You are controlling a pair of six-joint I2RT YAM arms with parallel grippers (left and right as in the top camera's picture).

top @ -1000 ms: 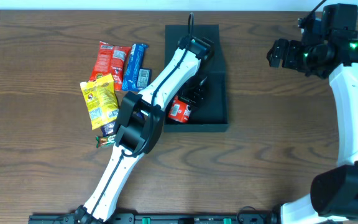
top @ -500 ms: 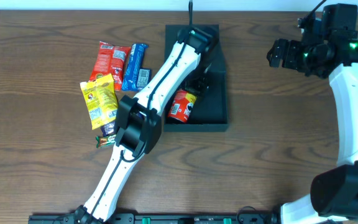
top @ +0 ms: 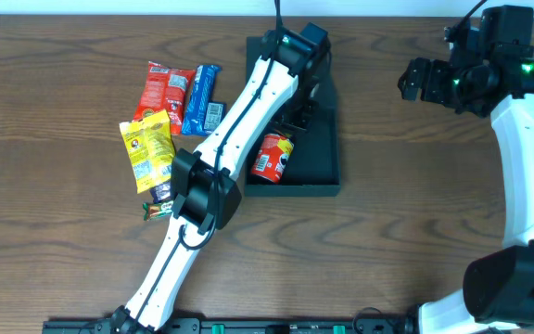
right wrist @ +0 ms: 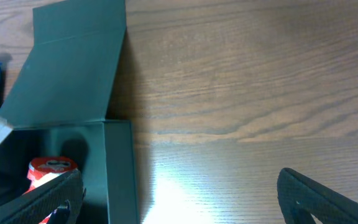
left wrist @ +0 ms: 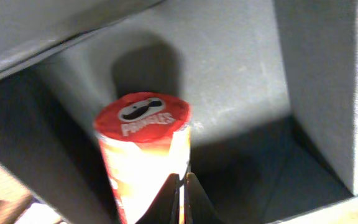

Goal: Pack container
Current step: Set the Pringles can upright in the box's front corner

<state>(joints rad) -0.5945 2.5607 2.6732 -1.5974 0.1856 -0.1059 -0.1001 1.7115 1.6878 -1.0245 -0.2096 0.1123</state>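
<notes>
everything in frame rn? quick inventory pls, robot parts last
container: 1, matte black, mid-table, lid flap open on the far side
Pringles can: 1, red, inside the container, near-left corner
red packet: 1, red, on the table left of the container
blue packet: 1, blue, between the red packet and the container
yellow packet: 1, yellow, just nearer the robot than the red packet
small wrappers: 3, green, purple-blue and dark blue, partly hidden by the yellow packet and the left arm
table: 1, brown wood
left arm: 1, white and black, reaching into the container
left gripper: 1, black, shut, beside the can
right arm: 1, white and black, right edge
right gripper: 1, black, open, over bare table right of the container
</notes>
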